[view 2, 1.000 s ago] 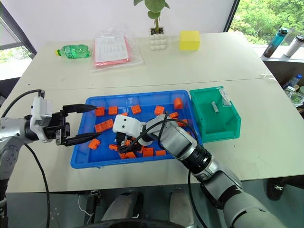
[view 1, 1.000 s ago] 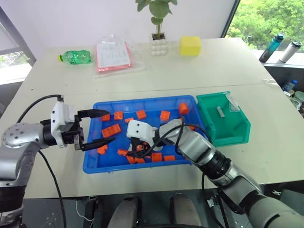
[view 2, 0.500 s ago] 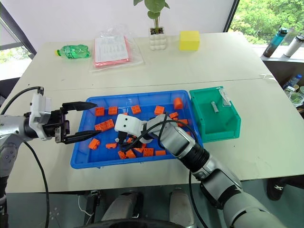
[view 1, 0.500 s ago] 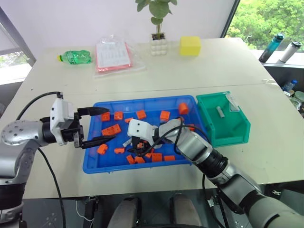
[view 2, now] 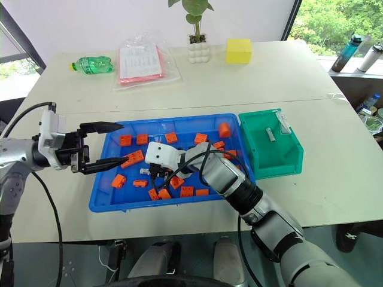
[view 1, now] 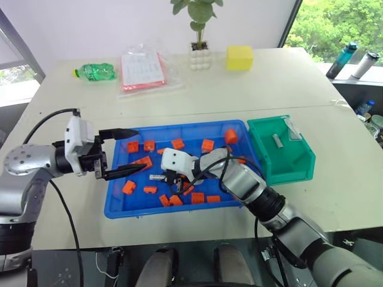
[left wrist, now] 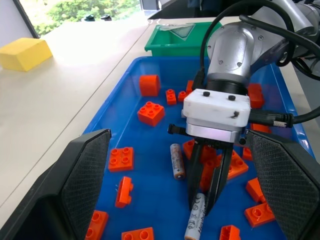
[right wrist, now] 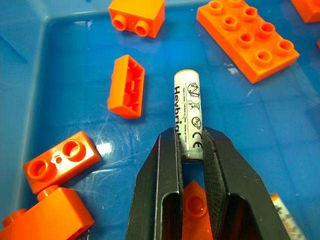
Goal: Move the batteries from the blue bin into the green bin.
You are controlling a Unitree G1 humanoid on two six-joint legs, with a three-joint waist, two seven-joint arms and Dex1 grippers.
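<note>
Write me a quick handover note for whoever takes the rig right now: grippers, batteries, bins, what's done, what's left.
Right gripper: shut on a battery lying on the blue bin floor, not yet lifted.
Left gripper: open, empty, at the blue bin's left rim.
Second battery lies loose among the orange bricks.
Done: one battery already in the green bin.
Left: lift the gripped battery, carry it to the green bin, then fetch the loose one.
</note>
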